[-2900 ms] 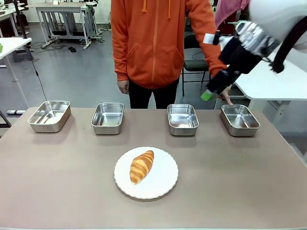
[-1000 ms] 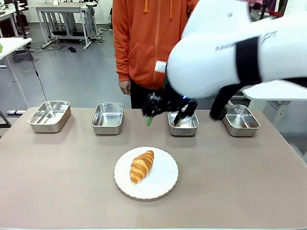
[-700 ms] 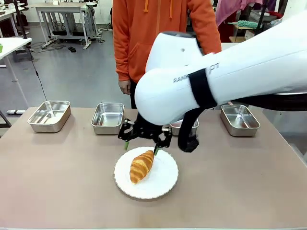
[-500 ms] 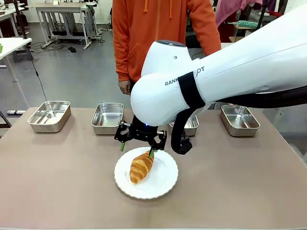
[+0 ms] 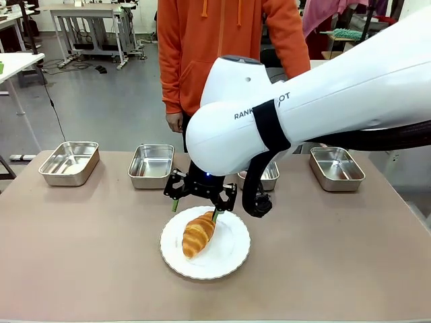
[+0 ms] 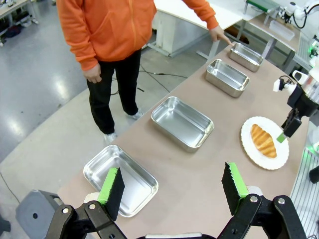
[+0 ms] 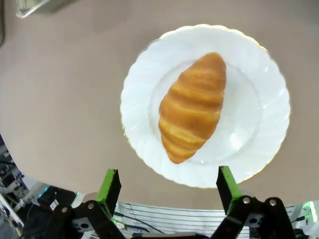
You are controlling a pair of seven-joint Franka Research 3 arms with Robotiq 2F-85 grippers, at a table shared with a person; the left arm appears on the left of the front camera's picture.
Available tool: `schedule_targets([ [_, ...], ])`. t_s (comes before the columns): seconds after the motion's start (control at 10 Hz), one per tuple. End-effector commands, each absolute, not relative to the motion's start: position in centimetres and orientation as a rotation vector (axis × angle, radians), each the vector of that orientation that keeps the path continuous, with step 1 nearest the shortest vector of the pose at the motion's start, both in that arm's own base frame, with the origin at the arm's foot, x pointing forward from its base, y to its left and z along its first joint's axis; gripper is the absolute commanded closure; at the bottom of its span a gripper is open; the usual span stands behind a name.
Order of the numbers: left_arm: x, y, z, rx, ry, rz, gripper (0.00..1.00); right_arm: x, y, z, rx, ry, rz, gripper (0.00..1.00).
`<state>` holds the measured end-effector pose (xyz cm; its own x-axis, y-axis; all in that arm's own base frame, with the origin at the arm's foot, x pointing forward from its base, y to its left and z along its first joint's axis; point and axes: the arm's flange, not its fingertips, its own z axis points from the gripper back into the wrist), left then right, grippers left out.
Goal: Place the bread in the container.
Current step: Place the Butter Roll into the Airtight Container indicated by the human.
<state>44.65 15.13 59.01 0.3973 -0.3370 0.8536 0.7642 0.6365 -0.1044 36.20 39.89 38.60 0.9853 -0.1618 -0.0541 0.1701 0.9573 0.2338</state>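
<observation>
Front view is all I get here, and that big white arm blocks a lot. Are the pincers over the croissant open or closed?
Observer: Open. In the right wrist view the right gripper has its green fingers spread, above the bread and not touching it.
Operator: Is the croissant whole?
Observer: Yes, it lies intact across the middle of the white plate.
Operator: What about the other arm?
Observer: The left gripper is open too, holding nothing, hanging over the table end by the nearest steel pan.
Operator: And the person's other hand?
Observer: The left wrist view shows it resting beside the farthest pan.
</observation>
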Motion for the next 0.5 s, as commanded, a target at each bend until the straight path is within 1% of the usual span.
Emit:
schedule_targets([
  [0.0,44.5,15.1,59.0,-0.547,-0.936,-0.749,0.00,37.3,40.9,36.8,0.200,0.018,-0.289,0.00],
  [0.4,44.5,15.1,59.0,-0.547,-0.936,-0.749,0.00,37.7,41.3,34.3,0.166,0.034,-0.369,0.00],
])
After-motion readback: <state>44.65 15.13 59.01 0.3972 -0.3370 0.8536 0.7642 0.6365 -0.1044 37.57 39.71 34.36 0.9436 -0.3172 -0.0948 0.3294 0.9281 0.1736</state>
